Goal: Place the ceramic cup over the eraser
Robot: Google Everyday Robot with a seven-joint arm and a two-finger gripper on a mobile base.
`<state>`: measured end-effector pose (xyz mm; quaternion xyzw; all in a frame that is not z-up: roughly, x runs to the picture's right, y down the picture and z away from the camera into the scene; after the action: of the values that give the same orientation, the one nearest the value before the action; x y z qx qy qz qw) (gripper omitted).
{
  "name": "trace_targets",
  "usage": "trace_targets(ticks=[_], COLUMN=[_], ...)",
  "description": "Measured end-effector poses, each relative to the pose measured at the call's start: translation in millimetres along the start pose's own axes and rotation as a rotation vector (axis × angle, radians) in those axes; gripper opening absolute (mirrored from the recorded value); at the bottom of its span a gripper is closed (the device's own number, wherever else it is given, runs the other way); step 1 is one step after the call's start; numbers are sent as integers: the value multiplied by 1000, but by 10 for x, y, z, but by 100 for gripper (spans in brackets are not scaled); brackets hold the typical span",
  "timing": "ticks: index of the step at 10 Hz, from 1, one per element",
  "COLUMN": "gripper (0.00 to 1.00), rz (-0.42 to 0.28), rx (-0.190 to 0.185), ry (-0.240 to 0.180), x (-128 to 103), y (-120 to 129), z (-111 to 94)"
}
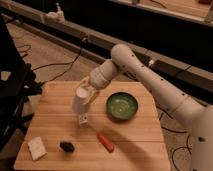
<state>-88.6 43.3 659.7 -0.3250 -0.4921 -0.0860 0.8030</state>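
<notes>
The ceramic cup [79,103] is a plain white tapered cup. My gripper [87,93] is shut on its upper part and holds it tilted above the left-middle of the wooden table [135,145]. The eraser [66,146] is a small black lump on the table near the front left, below and a little left of the cup, apart from it. My white arm [145,75] reaches in from the right.
A green bowl [122,106] sits right of the cup. A small white bottle [83,119] lies just under the cup. An orange-red stick [105,141] lies right of the eraser, a white block [37,148] to its left. Cables lie on the floor behind.
</notes>
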Motion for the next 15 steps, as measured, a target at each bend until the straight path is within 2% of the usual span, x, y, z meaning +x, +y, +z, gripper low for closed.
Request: trace_targets(ticks=[2,7,9,11,12,14,15], gripper=[0,0,0,0,0,0,0], rz=[-39,-41,-46,-76,-91,-128,-152], rx=[-25,-27,-47,-128,-156,-207,-228], ry=[6,6,10,76,95,110,103], x=[-7,-11,-16,-107,-182,-370,-491], y=[259,259,256,332,373,470,507], z=[-24,-19,11,165,232,370,466])
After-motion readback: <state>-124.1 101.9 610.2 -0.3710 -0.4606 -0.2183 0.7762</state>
